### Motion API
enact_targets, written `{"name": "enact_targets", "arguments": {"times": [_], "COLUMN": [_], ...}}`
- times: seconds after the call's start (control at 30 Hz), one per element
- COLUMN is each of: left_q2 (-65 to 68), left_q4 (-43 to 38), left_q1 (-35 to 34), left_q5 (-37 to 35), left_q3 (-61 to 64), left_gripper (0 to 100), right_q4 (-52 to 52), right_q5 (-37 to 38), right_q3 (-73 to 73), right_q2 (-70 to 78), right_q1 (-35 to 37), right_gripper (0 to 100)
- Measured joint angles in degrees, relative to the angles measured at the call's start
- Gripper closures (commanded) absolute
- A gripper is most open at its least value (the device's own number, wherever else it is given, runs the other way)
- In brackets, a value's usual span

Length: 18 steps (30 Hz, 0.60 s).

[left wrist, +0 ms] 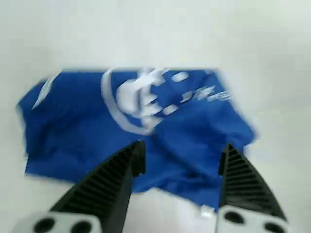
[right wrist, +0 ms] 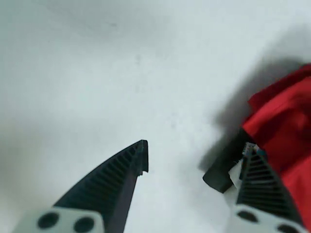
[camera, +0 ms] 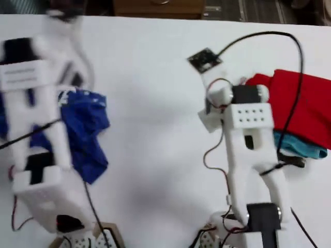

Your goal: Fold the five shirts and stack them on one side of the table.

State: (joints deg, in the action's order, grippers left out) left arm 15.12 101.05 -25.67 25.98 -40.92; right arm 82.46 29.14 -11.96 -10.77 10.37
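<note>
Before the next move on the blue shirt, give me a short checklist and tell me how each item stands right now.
1. Left gripper open and empty: ok, jaws wide apart.
2. Crumpled blue cloth shirt with white print lined up under the left gripper: ok, it lies just beyond the fingertips.
3. Blue shirt folded: not ok, it is bunched and uneven.
4. Right gripper open and empty: ok, over the bare white table.
5. Stack started at one side: ok, red cloth shirt lies on a teal cloth shirt.
6. Number of shirts in that stack: cannot tell.
</note>
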Motion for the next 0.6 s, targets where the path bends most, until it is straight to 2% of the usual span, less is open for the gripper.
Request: {"name": "enact_targets", "arguments": {"times": [0.17, 0.33, 0.47, 0.6], "left_q2": [2.99, 10.99, 17.49, 20.57], "left_q4": [-6.59, -14.59, -18.20, -19.69], "left_q1": [-21.54, -40.88, -50.46, -56.00], "left_q5": [0.00, 0.09, 0.18, 1.58], "left_q3": [2.11, 2.99, 3.08, 3.08], "left_gripper": [73, 73, 73, 73], "right_q4": [-6.07, -13.54, -17.32, -17.58], "right_q5": [0.97, 0.97, 0.97, 0.53], "right_q3": [0.00, 0.18, 6.86, 19.96], "right_q2": [3.78, 9.49, 17.49, 28.48], "right_q1": [8.70, 23.03, 32.88, 37.71], "right_gripper": [68.9, 68.9, 69.0, 68.9]}}
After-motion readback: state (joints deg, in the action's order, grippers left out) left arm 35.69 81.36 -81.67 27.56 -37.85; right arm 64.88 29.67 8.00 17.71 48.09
